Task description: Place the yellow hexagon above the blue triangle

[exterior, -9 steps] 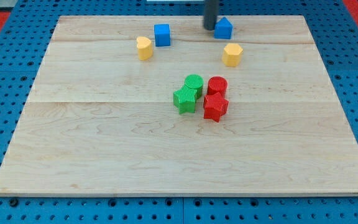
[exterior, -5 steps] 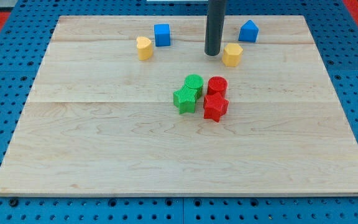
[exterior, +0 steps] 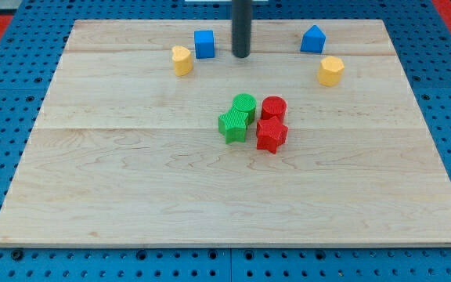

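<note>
**Operator:** Camera view, nearest first: the green star [exterior: 232, 125] and green cylinder [exterior: 244, 104] sit just left of the red star [exterior: 272, 135] and red cylinder [exterior: 273, 107] at mid-board. Further up, the yellow hexagon [exterior: 330, 70] lies just below the blue triangle [exterior: 313, 39], slightly to the view's right.

**Observer:** And your rod?

**Operator:** My tip [exterior: 241, 56] stands well to the view's left of both, just beside the blue cube [exterior: 203, 44]; another yellow block [exterior: 182, 60] sits lower left of that. No jaws on this rig (only a rod), so nothing is grasped.

**Observer:** Which step?

**Operator:** Repositioning, I judge. I'd bring the tip under the hexagon and steer it around the triangle to the top edge. No containers on the wooden board [exterior: 131, 196].
</note>
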You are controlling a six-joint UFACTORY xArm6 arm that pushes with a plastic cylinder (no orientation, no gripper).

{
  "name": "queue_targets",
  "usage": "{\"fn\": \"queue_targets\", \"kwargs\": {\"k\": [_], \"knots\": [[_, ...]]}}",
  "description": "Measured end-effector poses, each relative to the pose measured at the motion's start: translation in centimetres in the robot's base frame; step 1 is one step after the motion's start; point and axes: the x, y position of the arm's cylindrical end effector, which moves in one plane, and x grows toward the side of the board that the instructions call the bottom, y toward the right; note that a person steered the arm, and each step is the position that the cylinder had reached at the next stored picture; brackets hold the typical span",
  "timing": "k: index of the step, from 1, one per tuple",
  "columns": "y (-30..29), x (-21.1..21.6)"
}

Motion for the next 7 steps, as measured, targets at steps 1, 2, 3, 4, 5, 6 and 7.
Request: {"fn": "queue_targets", "kwargs": {"k": [1, 2, 3, 4, 5, 6, 7], "knots": [[2.6, -2.6], [5.3, -1.7], [5.9, -0.6], [9.0, 0.0], [10.5, 0.2], [4.8, 0.6], [-1.1, 5.9]]}}
